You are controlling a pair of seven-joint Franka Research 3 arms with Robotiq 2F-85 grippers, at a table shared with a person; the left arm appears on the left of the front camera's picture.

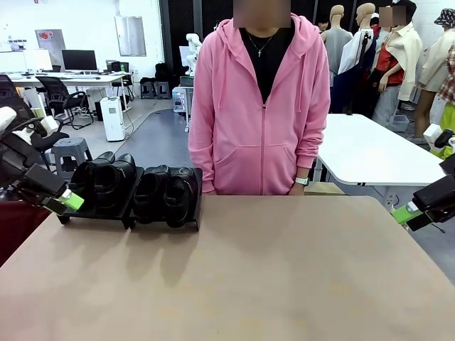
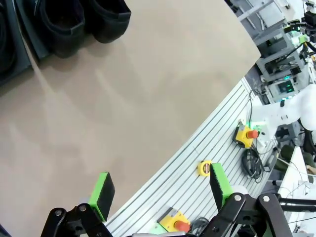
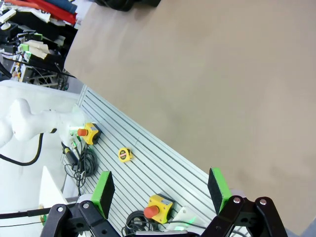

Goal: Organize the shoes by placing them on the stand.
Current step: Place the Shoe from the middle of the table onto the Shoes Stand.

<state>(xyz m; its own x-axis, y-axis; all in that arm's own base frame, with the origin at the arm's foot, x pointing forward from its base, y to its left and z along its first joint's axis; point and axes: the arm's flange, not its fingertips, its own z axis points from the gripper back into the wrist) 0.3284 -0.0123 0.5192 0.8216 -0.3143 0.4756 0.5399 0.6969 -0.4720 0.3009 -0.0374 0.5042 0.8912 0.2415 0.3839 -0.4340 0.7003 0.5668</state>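
Shoes [image 1: 135,186] on stand [image 1: 129,213], just beside left end effector [image 1: 65,202].

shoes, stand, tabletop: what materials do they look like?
Shoes: likely polished leather or a synthetic lookalike; glossy black with soft highlights on the rounded toes.
Stand: matte black, rigid, no shine; plastic or painted metal, cannot tell which.
Tabletop: dull tan, uniform, no glare; looks like a paper or laminate covering.
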